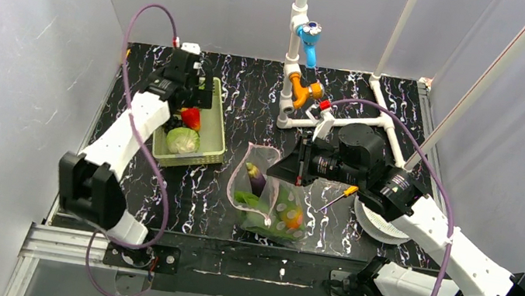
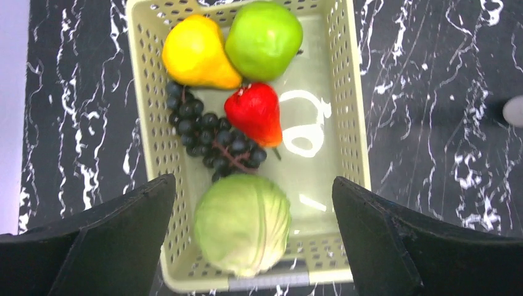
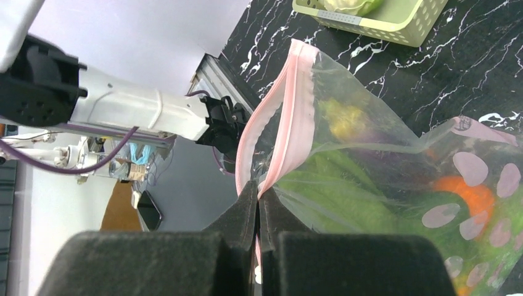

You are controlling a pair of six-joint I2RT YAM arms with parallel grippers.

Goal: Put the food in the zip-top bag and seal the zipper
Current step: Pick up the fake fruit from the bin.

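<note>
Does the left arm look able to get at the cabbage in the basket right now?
Probably yes: the left gripper hangs open right over the basket, and the cabbage lies uncovered between its fingers; only the grapes and basket wall sit close.

We see a black tabletop (image 1: 252, 91) veined with white, enclosed left, far and right by plain pale grey walls (image 1: 16, 40); white pipework (image 1: 298, 20) rises at its far edge.

left arm (image 1: 123, 139): white links, black joints | right arm (image 1: 456, 251): same | cables (image 1: 156, 6): purple | left hand (image 2: 251, 182): black fingers
</note>
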